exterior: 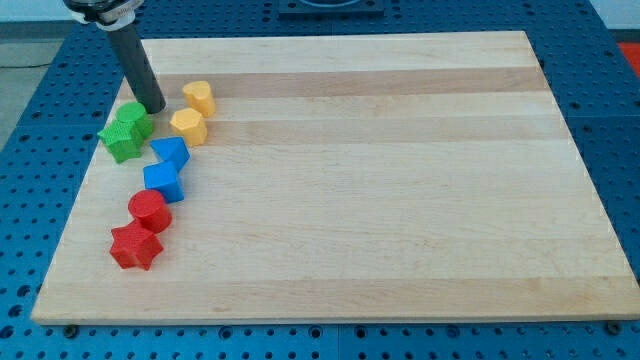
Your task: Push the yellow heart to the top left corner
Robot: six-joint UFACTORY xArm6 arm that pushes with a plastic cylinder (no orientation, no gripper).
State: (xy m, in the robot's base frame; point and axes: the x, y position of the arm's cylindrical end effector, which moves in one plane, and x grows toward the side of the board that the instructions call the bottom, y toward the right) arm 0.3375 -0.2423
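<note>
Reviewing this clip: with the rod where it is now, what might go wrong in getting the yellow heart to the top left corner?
1. My tip sits to the left of the yellow heart, against the green blocks; pushing from here would likely move the heart rightward, away from the corner.
2. Repositioning may knock the green blocks or the other yellow block, which lie close.
3. The corner is near the board edge; overshoot could drop the heart.

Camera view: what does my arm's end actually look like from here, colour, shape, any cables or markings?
A straight, smooth, dark grey-to-black cylindrical rod, slightly glossy, with a plain blunt end, my tip. At the view's top it enters a wider dark round collar, cut off by the frame edge. No cables, labels or markings show on it. My tip sits by the green blocks, left of the yellow heart.
</note>
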